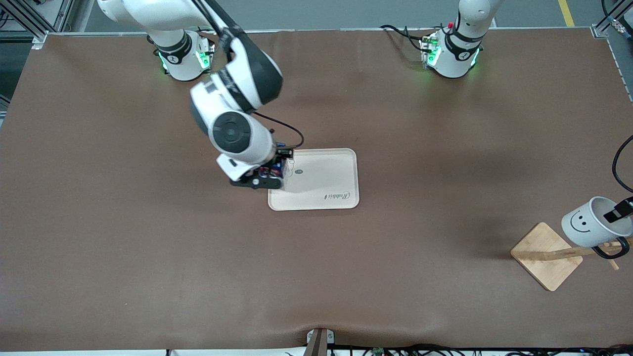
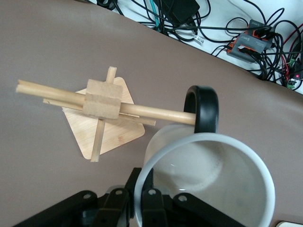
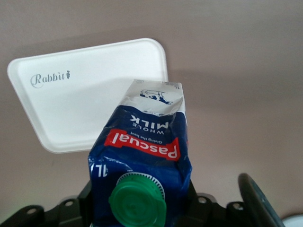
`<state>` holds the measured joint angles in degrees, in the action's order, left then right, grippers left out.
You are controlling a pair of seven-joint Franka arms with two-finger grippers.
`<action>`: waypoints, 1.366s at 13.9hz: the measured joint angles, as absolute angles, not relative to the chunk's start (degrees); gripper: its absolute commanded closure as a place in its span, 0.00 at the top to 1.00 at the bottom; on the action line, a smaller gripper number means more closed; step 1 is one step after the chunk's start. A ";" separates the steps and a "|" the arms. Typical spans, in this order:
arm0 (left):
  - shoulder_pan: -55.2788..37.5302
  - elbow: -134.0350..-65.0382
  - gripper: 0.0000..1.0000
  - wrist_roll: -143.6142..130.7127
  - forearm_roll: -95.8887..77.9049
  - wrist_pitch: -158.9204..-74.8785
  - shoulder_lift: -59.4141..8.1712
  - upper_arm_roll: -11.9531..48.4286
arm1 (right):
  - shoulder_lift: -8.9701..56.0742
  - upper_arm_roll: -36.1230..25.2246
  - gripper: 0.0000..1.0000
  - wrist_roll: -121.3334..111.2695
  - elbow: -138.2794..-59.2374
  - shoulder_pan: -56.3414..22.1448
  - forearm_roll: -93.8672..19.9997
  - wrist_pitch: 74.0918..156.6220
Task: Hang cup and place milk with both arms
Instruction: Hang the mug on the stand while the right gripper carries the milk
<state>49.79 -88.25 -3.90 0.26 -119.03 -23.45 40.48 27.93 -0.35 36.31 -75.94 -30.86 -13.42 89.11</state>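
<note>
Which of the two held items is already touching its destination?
The cup, held by the left gripper: its black handle meets the wooden rack peg. The right gripper holds the milk above the tray.

Front view: high, facing both bases across the brown cloth-covered worktop (image 1: pixel 148 247). Wrist views: close, looking down; each shares worktop with it.
</note>
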 measured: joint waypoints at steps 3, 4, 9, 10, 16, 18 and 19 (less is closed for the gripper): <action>49.92 -88.79 0.18 -3.91 0.26 -119.03 -23.62 40.27 | 24.57 -0.60 0.00 30.09 -73.55 -22.32 -13.70 81.52; 49.96 -89.03 0.48 -3.91 0.26 -119.03 -23.68 40.21 | 24.01 -0.74 0.00 27.04 -73.61 -19.04 -13.64 79.43; 50.04 -89.33 1.00 -3.89 0.26 -118.78 -23.87 40.23 | 23.80 -1.08 0.00 10.48 -79.78 -4.89 -8.20 78.30; 50.04 -89.32 1.00 -3.89 0.26 -118.57 -23.79 40.36 | 23.80 -1.10 0.00 7.81 -81.81 -2.58 -7.72 79.30; 49.58 -89.19 1.00 -7.69 2.03 -112.78 -18.31 44.33 | 20.65 -1.23 0.00 -9.09 -96.46 9.16 -5.50 89.26; 49.50 -89.16 1.00 -10.97 5.55 -109.19 -15.94 47.70 | 19.22 -1.22 0.00 -12.26 -98.80 10.85 -4.06 89.33; 49.43 -89.16 1.00 -12.57 6.51 -107.47 -14.85 49.31 | 18.67 -1.21 0.00 -13.09 -99.83 11.21 -3.74 89.47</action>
<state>49.43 -89.16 -12.57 6.51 -107.47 -14.85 49.31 18.67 -1.21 -13.09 -99.83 11.21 -3.74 89.47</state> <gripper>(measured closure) 0.000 0.317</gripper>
